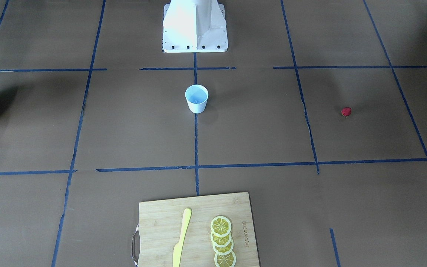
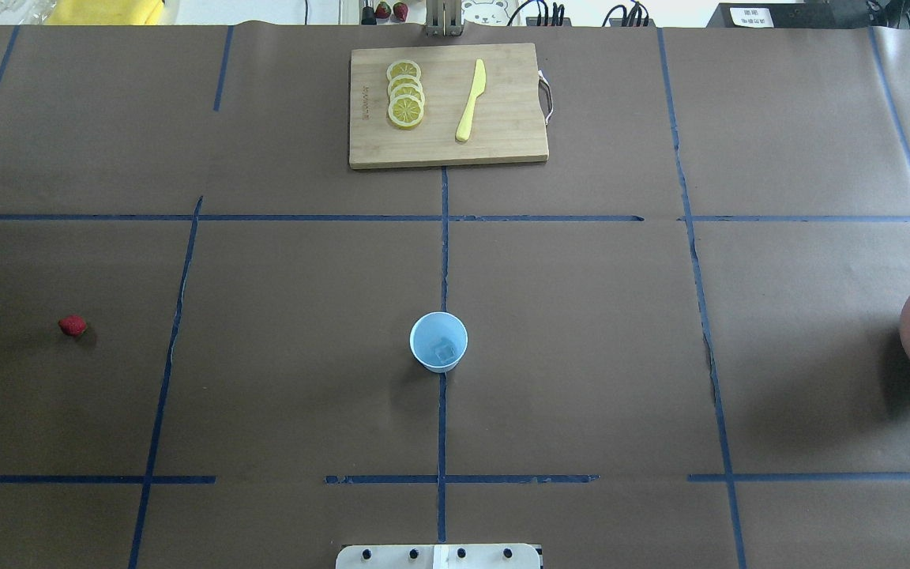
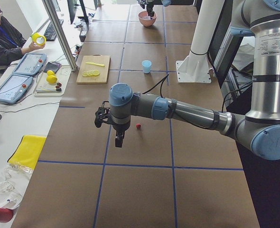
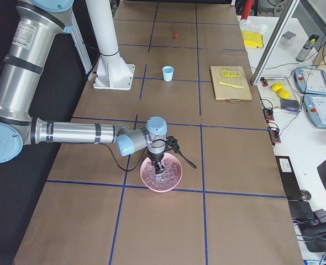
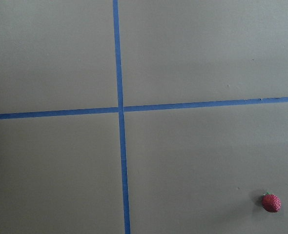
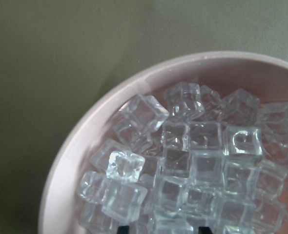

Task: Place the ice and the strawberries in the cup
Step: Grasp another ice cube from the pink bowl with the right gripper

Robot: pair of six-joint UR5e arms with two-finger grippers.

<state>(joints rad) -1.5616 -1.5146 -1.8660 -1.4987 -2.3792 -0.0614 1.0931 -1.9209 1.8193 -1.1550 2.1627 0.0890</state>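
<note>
The light blue cup (image 2: 438, 341) stands at the table's middle and holds one clear ice cube (image 2: 445, 352). The small red strawberry (image 2: 72, 325) lies alone on the robot's left; the left wrist view shows it at lower right (image 5: 271, 202). My left gripper (image 3: 118, 142) hangs above the table a little short of the berry; I cannot tell if it is open. The pinkish bowl (image 6: 85, 146) on the robot's right is full of ice cubes (image 6: 183, 161). My right gripper (image 6: 166, 229) is down over the ice, its dark fingertips apart with cubes between them.
A wooden cutting board (image 2: 502, 146) with lemon slices (image 2: 405, 93) and a yellow knife (image 2: 471, 100) lies at the table's far middle. The robot's white base (image 1: 195, 26) stands behind the cup. An operator (image 3: 2, 33) sits beside a side table with pendants.
</note>
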